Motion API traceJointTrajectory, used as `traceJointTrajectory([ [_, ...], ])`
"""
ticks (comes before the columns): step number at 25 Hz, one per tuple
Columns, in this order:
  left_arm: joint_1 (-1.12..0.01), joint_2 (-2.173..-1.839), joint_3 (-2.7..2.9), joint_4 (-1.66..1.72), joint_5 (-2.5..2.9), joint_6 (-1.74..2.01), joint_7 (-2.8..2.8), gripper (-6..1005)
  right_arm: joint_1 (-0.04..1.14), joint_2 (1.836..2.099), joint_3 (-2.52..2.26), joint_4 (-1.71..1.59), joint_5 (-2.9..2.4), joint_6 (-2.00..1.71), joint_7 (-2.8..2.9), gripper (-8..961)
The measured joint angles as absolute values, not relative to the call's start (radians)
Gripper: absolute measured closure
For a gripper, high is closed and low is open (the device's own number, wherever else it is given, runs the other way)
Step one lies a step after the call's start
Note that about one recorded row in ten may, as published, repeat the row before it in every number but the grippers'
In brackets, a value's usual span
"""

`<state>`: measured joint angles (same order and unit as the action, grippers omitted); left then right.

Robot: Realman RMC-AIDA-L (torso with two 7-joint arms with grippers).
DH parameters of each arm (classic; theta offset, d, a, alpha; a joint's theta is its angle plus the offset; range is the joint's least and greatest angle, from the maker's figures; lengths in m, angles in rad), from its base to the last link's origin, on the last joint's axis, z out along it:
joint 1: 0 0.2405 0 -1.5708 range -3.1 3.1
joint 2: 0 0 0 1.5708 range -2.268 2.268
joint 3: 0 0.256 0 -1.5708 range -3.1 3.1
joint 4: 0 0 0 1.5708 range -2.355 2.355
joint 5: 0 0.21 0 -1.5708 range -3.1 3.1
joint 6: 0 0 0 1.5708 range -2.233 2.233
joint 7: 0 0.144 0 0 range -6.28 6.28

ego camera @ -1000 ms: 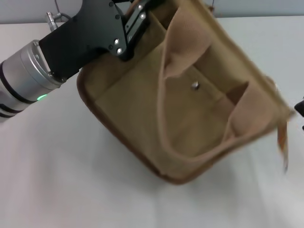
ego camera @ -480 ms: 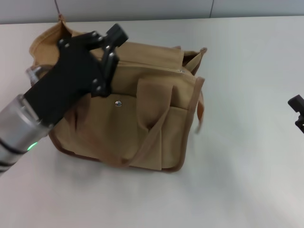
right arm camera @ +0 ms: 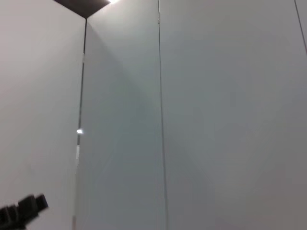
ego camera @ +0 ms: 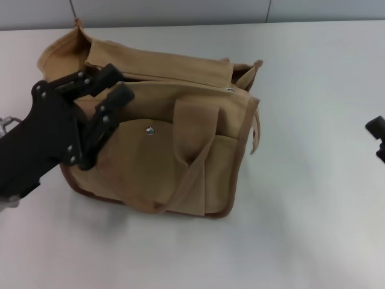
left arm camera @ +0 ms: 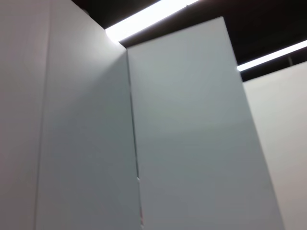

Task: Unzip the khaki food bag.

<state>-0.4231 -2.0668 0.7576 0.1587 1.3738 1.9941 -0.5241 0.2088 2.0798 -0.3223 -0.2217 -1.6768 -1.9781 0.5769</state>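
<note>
No readable text, labels, brand marks or numbers in any view. The khaki food bag (ego camera: 174, 138) has plain canvas with nothing printed on it, and its snap carries no legible marking. The left gripper (ego camera: 99, 96) housing is unmarked black. Both wrist views show blank wall panels.
</note>
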Motion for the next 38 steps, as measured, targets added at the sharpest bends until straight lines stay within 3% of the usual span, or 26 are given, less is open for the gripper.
traceJointTrajectory([
  [3, -0.386, -2.062, 0.803, 0.255, 1.374, 1.988, -0.621, 805, 0.220, 2.079, -0.328, -0.254, -1.726, -1.993, 0.643, 324],
  [8, -0.351, -2.014, 0.912, 0.350, 1.375, 1.970, -0.743, 665, 0.264, 2.079, -0.347, -0.294, -1.905, -2.000, 0.672, 216],
  [9, -0.348, -1.981, 0.972, 0.352, 1.375, 1.965, -0.762, 637, 0.273, 2.079, -0.362, -0.303, -1.939, -2.002, 0.672, 195],
  [13, -0.346, -1.942, 1.070, 0.352, 1.375, 1.935, -0.774, 499, 0.306, 2.081, -0.420, -0.317, -2.002, -2.002, 0.671, 110],
  [21, -0.336, -1.949, 1.098, 0.374, 1.463, 1.849, -0.765, 246, 0.353, 2.085, -0.487, -0.284, -2.009, -1.943, 0.672, 112],
  [38, -0.335, -1.970, 1.094, 0.400, 1.480, 1.843, -0.764, 246, 0.363, 2.086, -0.479, -0.271, -2.005, -1.920, 0.672, 115],
])
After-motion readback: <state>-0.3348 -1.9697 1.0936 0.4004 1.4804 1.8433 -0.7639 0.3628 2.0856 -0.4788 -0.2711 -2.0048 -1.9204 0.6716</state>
